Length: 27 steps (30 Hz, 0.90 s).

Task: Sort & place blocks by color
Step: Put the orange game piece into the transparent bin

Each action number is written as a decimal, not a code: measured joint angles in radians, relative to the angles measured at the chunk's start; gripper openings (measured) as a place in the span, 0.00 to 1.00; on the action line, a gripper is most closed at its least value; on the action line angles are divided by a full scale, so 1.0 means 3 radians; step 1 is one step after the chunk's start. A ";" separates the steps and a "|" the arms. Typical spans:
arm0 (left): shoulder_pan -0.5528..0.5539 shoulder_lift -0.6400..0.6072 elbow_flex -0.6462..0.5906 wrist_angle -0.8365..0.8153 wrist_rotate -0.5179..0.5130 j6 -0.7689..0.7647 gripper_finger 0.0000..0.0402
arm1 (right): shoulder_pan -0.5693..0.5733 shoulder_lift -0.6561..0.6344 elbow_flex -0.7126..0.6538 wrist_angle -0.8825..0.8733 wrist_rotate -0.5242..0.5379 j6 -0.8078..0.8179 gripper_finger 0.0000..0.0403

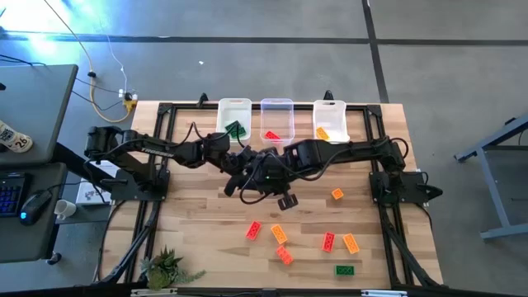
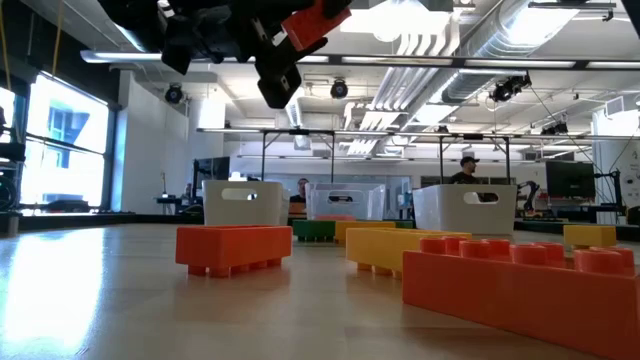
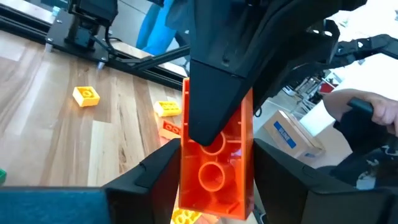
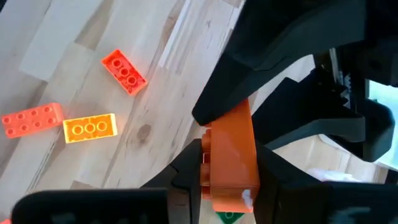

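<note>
Both grippers meet above the table's middle, below the bins, around one red block held in the air. My left gripper and my right gripper are each shut on it from opposite ends. Several loose blocks lie flat on the near right part of the table: red ones, orange ones and a green one. At the far edge stand three bins: the left one holds green, the middle one red, the right one orange. My left gripper pinches the red block between its two fingers at one end, a finger on each long side. The hollow underside faces the camera. The block is lifted clear of the table. My right gripper's finger covers the block's other end. My right gripper pinches the same block at its opposite end, one finger on each side, and the studs show on one flank. The block is clear of the table and runs from my fingers into the left gripper's dark fingers.
The two arms cross close together over the table's middle. A small plant sits at the near left corner. Bare wood shows on the left half. A desk with a keyboard and a mouse stands left of the table.
</note>
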State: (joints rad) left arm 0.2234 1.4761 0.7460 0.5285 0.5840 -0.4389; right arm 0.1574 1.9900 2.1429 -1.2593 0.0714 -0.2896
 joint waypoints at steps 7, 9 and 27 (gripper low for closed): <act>0.0001 0.0000 0.0000 -0.0017 -0.0173 0.0106 0.52 | 0.0013 0.0000 0.0000 -0.0095 0.0109 0.0066 0.18; 0.0025 0.0000 0.0000 -0.0020 -0.0224 0.0111 0.55 | 0.0015 0.0000 0.0000 -0.0160 0.0178 0.0092 0.18; 0.0324 0.0000 0.0000 -0.0673 -0.0699 0.0621 0.56 | -0.0170 0.0000 0.0000 -0.0658 0.1114 0.0613 0.18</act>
State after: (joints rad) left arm 0.3205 1.4761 0.7460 0.3268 0.3743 -0.2525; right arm 0.1065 1.9900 2.1429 -1.4567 0.4055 -0.1056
